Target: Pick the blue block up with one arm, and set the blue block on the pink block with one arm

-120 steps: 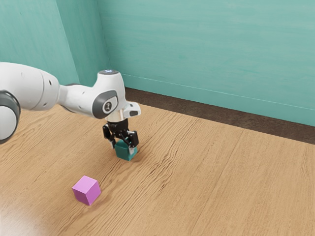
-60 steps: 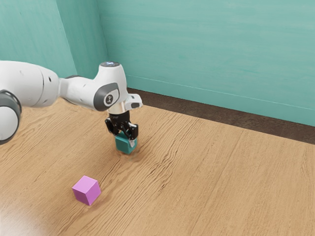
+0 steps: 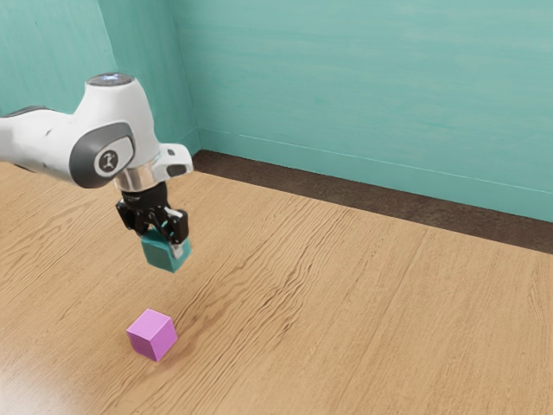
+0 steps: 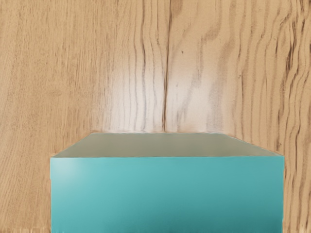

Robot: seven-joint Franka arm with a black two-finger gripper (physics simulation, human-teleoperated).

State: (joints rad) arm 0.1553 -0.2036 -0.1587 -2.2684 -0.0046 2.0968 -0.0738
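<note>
Pickup done: the gripper, jaws clamped on the blue block, holds it aloft, and stacking on the nearer pink block is left.

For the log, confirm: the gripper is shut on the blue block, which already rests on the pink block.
Not quite. The gripper is shut on the blue block, but the exterior view shows it held in the air, apart from the pink block.

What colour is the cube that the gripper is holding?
The block is teal, a blue-green. The wrist view shows it best.
</note>
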